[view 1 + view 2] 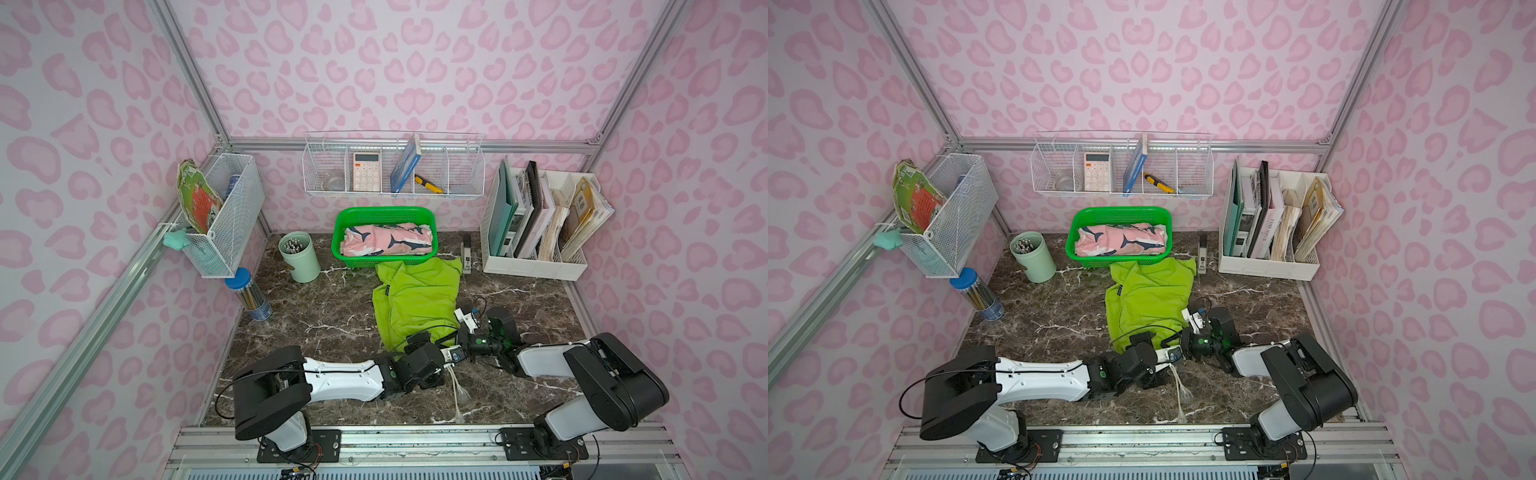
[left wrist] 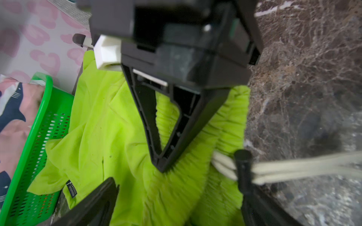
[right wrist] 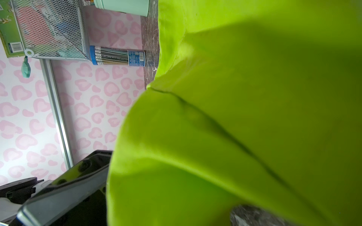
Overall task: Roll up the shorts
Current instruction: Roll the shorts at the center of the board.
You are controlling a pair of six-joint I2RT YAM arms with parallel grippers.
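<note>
In both top views the lime shorts are lying unrolled before the basket; the left wrist view alone is showing my left gripper gaping empty, my right gripper pinching the waistband; the right wrist view is giving mostly those shorts, lifted; I am judging my left must clamp next to start rolling.

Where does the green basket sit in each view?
In a top view: green basket at the table's back, centre.
In a top view: basket likewise.
Left wrist: basket beside the lime green shorts, pink shorts inside.
Right wrist: not in it.
Shared landmark: lime green shorts, in all four.
</note>
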